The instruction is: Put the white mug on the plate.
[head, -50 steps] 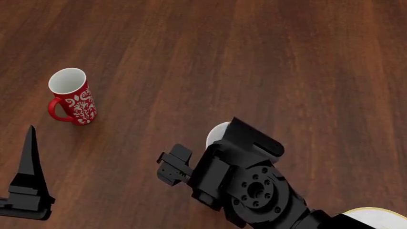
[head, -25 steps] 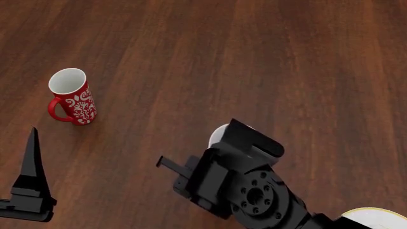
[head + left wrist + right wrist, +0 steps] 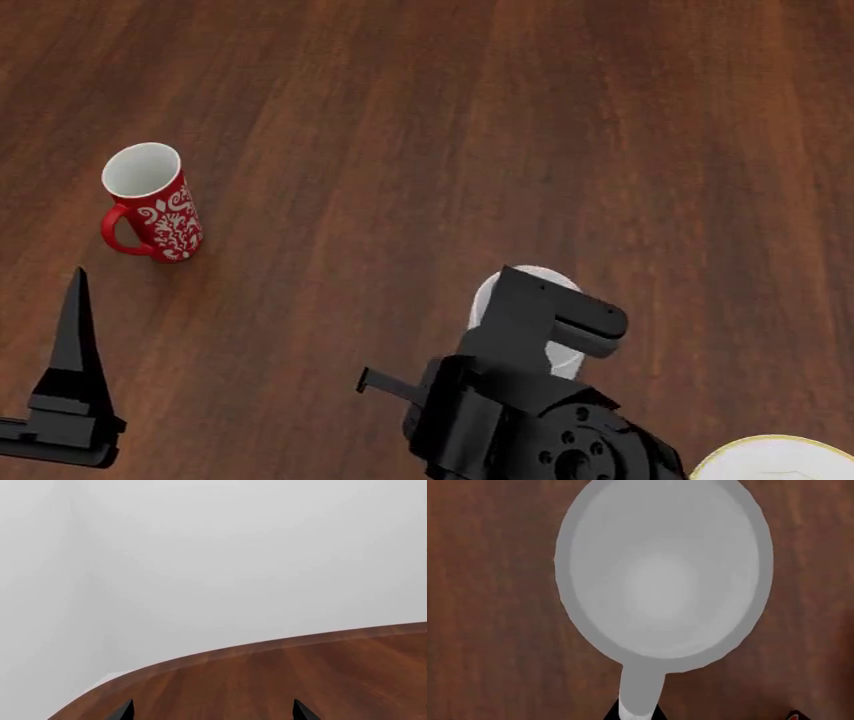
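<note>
— What takes up the most room?

— The wooden table [image 3: 400, 110], dark brown boards filling the head view. In the left wrist view its curved edge [image 3: 253, 647] shows against a plain grey backdrop.

— And next?

— The right arm [image 3: 534, 420], a black bulk low in the head view. It covers most of the white mug [image 3: 534, 282]; only part of the rim and some wall shows past the wrist housing.

— So where is the mug?

— Upright, lifted above the front of the table. The right wrist camera looks straight down into its open mouth [image 3: 664, 570], with the handle [image 3: 642, 690] running toward the right gripper [image 3: 637, 712]. Dark fingertips sit on either side of the handle, pinching it.

— The plate?

— The plate [image 3: 774, 458] peeks in at the lower right corner, yellow-rimmed, just beside the arm and apart from the mug.

— Anything else?

— A red floral mug [image 3: 154, 205] stands upright well to the left. The left gripper [image 3: 212, 711] hangs over bare wood, prongs spread wide.
</note>
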You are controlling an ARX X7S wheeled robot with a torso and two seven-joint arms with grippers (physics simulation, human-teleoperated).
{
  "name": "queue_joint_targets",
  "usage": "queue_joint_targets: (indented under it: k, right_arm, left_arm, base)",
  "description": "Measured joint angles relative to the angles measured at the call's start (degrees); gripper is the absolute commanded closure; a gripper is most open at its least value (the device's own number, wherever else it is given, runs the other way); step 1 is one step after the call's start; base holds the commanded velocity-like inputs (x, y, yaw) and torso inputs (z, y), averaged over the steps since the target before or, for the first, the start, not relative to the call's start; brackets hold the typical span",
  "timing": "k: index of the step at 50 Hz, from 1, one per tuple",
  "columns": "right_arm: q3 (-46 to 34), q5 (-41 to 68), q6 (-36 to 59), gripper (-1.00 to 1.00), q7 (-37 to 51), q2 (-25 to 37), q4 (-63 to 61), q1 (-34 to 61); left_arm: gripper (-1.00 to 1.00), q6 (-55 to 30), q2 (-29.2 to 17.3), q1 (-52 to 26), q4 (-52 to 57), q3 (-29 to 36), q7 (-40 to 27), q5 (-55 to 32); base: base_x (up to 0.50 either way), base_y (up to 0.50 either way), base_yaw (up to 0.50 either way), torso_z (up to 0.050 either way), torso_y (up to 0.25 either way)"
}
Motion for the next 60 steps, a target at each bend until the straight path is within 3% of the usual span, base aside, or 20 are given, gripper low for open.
queue_joint_targets:
  k: [60]
  right_arm:
    - [3.2, -6.5, -6.7, 1.00, 18.0, 25.2, -33.8, 0.9]
  left_arm:
    - [-1.00, 0.1, 0.8, -2.2, -1.7, 2.8, 0.5, 0.3]
  base:
    - [0.00, 0.00, 0.00, 0.000, 0.000]
